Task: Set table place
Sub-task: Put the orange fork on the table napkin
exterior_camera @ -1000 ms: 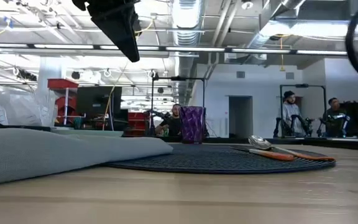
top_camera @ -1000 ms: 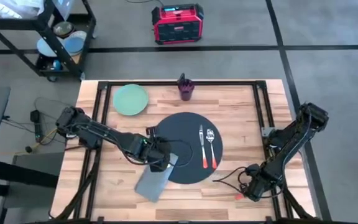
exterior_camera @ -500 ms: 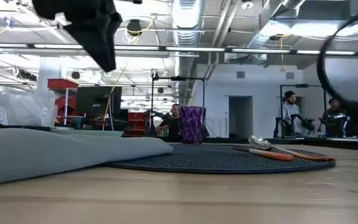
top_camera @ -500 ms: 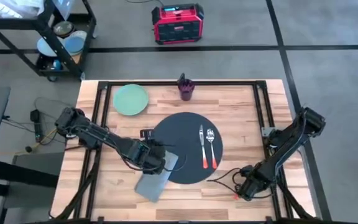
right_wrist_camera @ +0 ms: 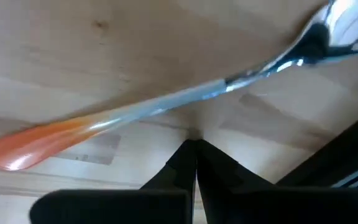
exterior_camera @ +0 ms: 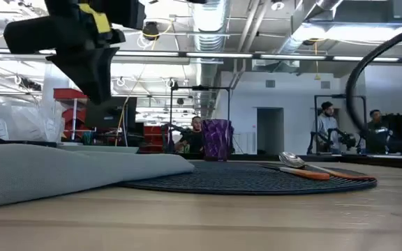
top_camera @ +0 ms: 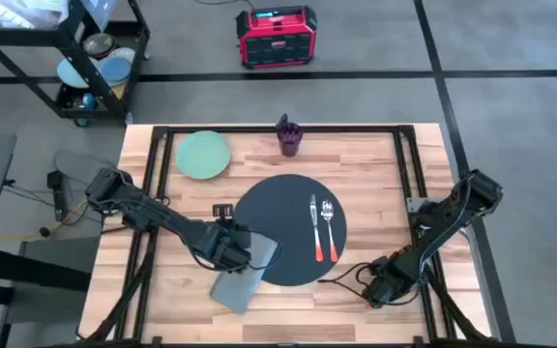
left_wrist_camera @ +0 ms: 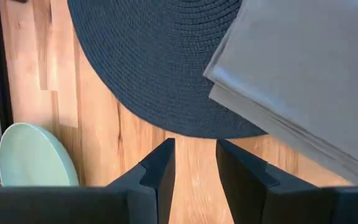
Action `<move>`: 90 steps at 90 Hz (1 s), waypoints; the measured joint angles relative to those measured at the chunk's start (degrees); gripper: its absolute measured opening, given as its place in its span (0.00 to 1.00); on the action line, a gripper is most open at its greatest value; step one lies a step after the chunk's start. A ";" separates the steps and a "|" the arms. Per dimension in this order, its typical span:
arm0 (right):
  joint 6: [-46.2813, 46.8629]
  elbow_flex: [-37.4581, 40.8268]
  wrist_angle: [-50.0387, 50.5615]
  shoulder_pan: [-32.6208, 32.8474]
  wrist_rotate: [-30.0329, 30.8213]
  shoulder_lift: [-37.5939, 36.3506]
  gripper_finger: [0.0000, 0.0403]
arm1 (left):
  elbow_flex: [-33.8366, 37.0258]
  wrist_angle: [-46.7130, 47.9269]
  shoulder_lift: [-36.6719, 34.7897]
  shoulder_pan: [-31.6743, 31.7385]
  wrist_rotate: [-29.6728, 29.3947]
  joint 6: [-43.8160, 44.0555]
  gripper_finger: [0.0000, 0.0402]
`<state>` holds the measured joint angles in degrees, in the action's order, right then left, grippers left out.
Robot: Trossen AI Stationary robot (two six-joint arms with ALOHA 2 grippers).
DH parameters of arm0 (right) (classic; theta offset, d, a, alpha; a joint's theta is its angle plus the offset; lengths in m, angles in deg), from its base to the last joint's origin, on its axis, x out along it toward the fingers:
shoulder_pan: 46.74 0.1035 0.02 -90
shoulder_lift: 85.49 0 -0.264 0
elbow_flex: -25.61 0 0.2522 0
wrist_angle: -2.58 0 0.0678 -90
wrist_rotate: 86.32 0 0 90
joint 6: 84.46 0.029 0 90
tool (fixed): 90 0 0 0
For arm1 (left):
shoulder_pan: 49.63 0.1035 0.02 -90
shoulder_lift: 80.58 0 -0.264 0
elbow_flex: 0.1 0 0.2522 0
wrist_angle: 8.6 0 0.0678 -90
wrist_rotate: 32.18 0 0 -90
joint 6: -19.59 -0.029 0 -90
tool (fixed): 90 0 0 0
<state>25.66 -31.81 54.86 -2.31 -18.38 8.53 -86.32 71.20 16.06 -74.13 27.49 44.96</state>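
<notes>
The round dark grey mat lies in the middle of the wooden tabletop, with a knife and a spoon, both orange-handled, lying side by side on its right half. A folded grey napkin lies at the mat's near left, its far corner overlapping the mat's rim. The left claw hangs just off the mat's left edge, beside the napkin's far end, its two dark fingers released, a narrow gap between them, gripping nothing; the left wrist view shows bare wood in the gap. The right claw sits low over the tabletop to the near right of the mat, well clear of it, its fingertips clenched together and empty, with an orange-handled utensil lying on the wood just beyond them. A pale green plate rests at the far left, and a purple cup stands at the far edge behind the mat.
</notes>
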 joint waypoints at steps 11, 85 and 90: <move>-3.51 0.04 1.59 -2.86 0.90 -0.04 0.00 | 0.00 0.03 0.00 0.02 0.00 0.39 0.25; -21.04 0.15 3.62 -14.13 4.09 -0.04 0.00 | 0.00 0.03 0.00 0.02 0.00 0.59 0.25; -21.94 0.15 3.65 -14.67 4.11 -0.04 0.00 | 0.00 0.05 0.00 0.02 0.00 0.70 0.25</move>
<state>3.73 -31.66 58.51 -16.97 -14.28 8.49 -86.32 71.24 16.06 -74.10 27.49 45.66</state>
